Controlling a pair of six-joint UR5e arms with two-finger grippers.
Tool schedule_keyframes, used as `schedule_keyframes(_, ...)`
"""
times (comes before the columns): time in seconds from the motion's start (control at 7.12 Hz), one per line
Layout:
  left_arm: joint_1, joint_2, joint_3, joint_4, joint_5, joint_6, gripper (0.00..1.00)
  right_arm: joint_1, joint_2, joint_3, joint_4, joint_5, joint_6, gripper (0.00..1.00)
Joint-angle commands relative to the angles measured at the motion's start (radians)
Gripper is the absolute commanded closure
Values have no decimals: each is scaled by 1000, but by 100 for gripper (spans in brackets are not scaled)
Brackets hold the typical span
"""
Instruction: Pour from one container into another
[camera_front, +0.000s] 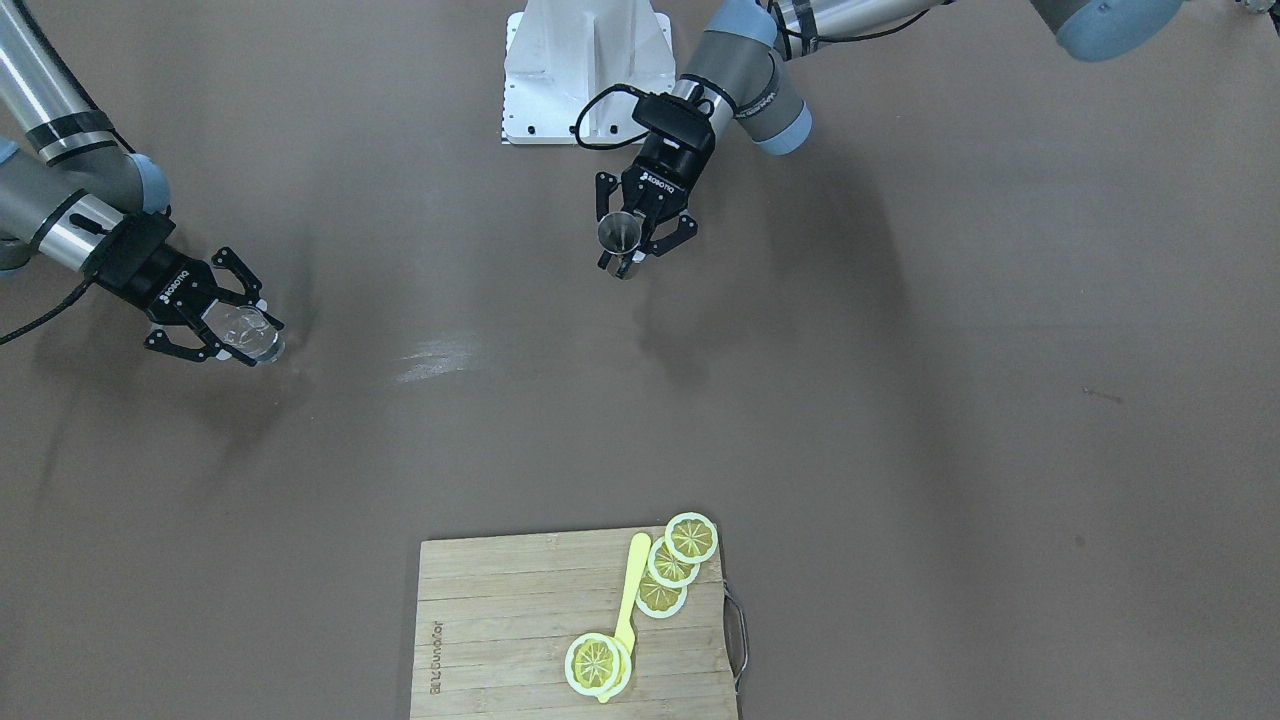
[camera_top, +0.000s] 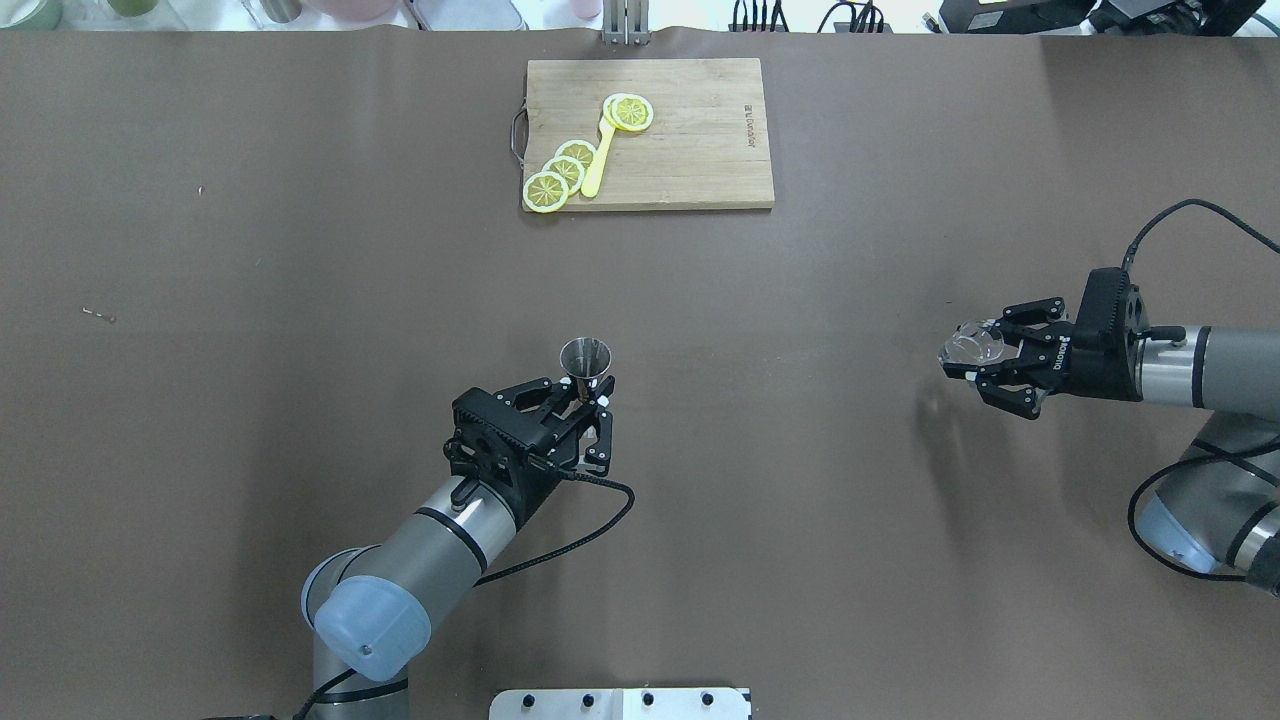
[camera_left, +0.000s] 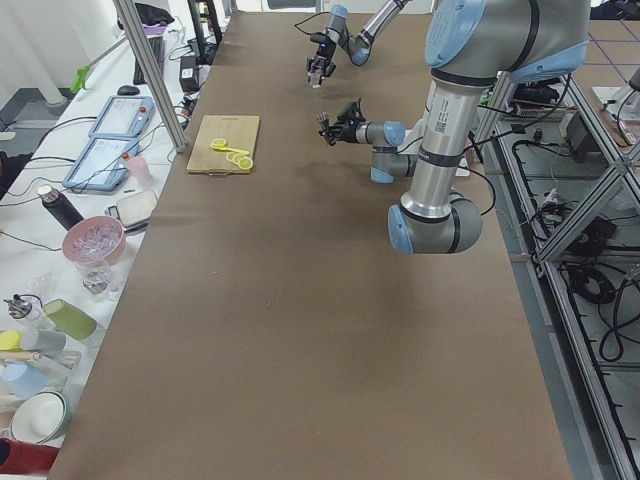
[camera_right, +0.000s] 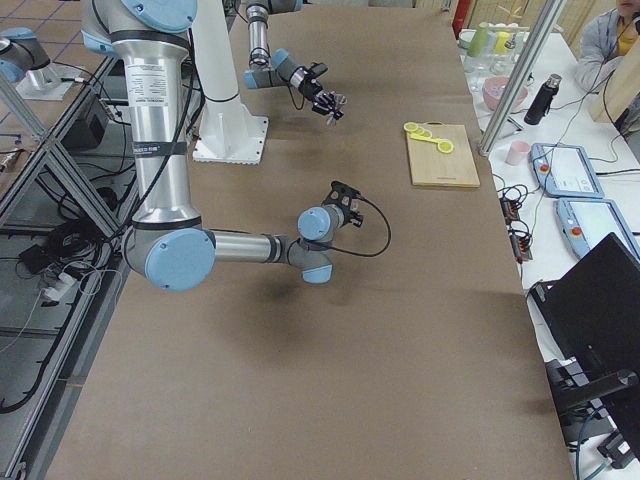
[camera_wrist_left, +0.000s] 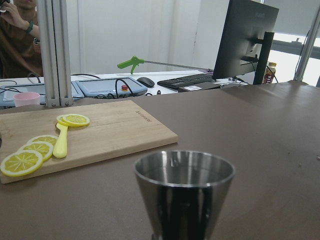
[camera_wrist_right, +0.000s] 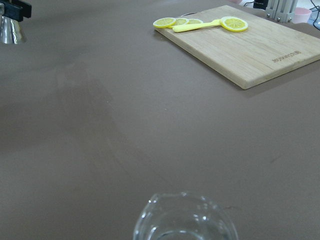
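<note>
The silver jigger (camera_top: 585, 360) stands upright in my left gripper (camera_top: 585, 392), which is shut on its narrow waist above the table. It also shows in the front view as the jigger (camera_front: 619, 235) in the left gripper (camera_front: 630, 250), and its open top cone (camera_wrist_left: 184, 187) shows at the bottom middle of the left wrist view. Far to the right, my right gripper (camera_top: 975, 362) is shut on the small clear glass (camera_top: 970, 345), held above the table. That glass (camera_front: 245, 335) sits between the right gripper's (camera_front: 235, 335) fingers in the front view, and its rim (camera_wrist_right: 184, 220) shows in the right wrist view.
A wooden cutting board (camera_top: 700, 150) lies at the table's far side with lemon slices (camera_top: 565, 172) and a yellow spoon (camera_top: 598, 155) on it. The robot's white base (camera_front: 585, 70) is between the arms. Cups and bottles line a side bench (camera_left: 80, 250).
</note>
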Motion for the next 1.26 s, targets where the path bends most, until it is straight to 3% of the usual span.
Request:
schedule_keyframes(0.0,-1,-1,1,-18,0,0,100,31,8,57,-74,71,1,100)
schedule_keyframes(0.28,-4,-13,-2,-19,-3,49,100,50,13,57,-85,94,3,100)
schedule_keyframes(0.7,-58,-25,-2,-103,-198,225,100,61,13,60,-83,96,3,100)
schedule_keyframes(1.12,-110,-61,11,-108,-317,229,100,65,17,49,-93,131,1,100)
